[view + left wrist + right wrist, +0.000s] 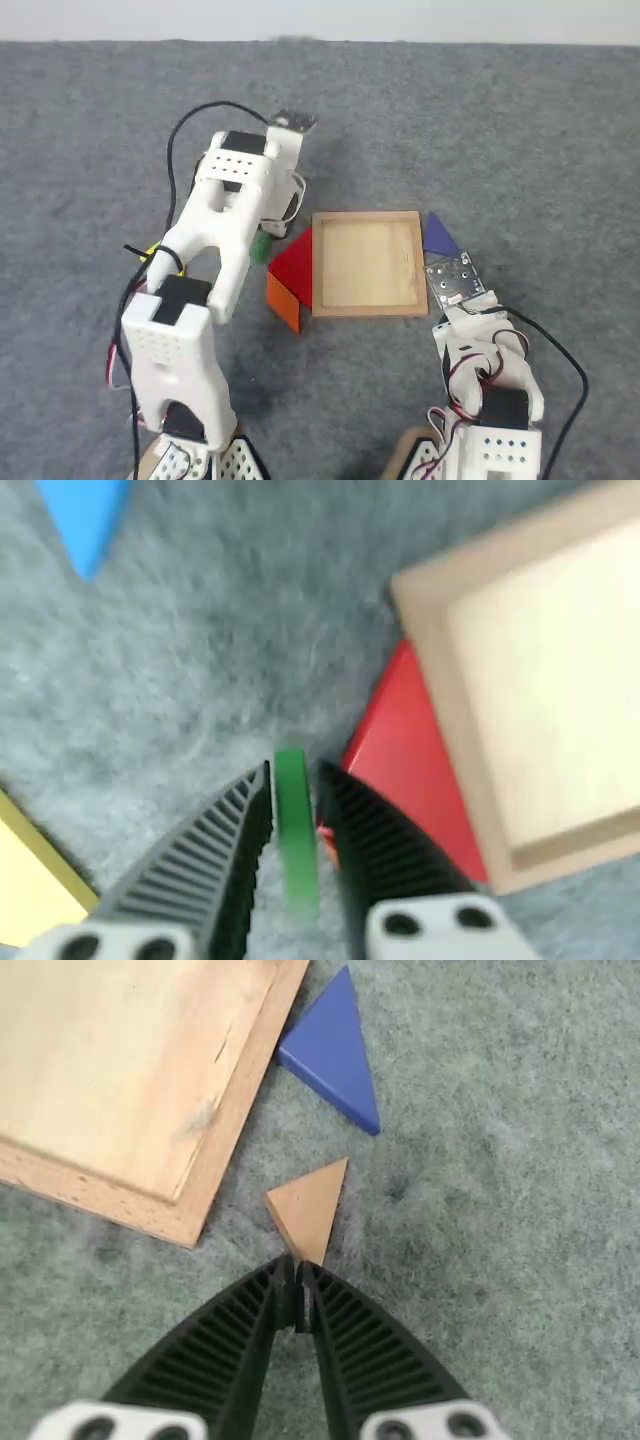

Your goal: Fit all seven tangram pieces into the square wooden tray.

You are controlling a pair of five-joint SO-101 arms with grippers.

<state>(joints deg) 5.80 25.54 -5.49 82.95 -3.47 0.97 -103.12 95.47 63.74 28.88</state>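
Right gripper, close under its own camera, has its jaws pinched to a slit on the near corner of a small tan triangle. That piece lies flat, its long axis running away from the claw toward the far side, just right of the tray's near right corner. Beyond it a blue triangle points far, just beside the tray's right rim. From above, the right wrist covers the tan piece.

Left gripper is narrowed on a green piece that stands on edge between the jaws, lengthwise along them. It sits just left of the red triangle, which lies against the tray's left rim. An orange piece lies nearer, beside the red one. The left wrist view adds a light-blue piece and a yellow piece on the carpet.
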